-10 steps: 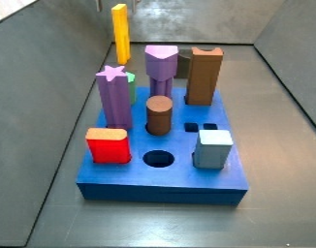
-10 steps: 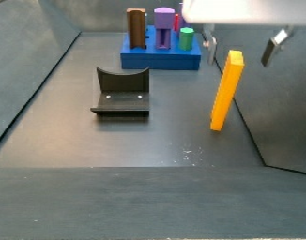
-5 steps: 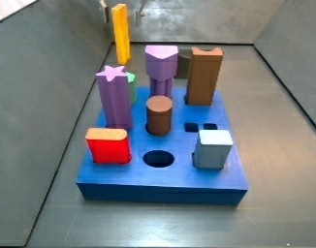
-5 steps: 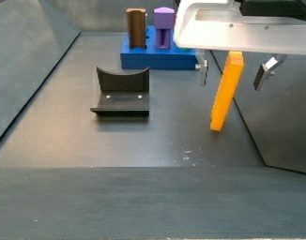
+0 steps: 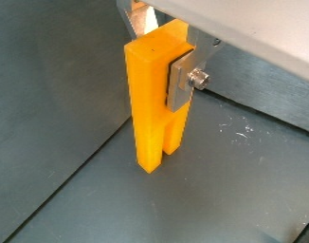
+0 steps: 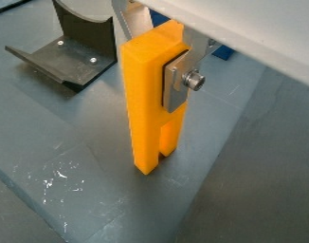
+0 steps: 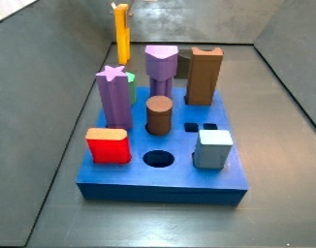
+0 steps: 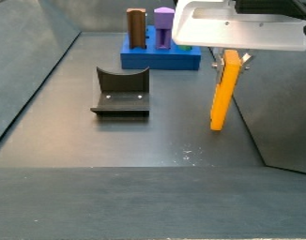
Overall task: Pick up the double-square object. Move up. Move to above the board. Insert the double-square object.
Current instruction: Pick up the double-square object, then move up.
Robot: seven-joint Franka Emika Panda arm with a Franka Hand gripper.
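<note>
The dark grey desk point(image 8: 68, 141) carries the blue board point(image 7: 168, 155) at its far end in a side view, the fixture point(image 8: 120, 94) nearer the middle, and the upright orange double-square object point(image 8: 223, 92), its top clasped by the tool point(image 8: 231, 58).

In both wrist views the gripper point(image 5: 170, 38) is cut off; the double-square object's point(image 8: 223, 94) top is visible between its jaws.
</note>
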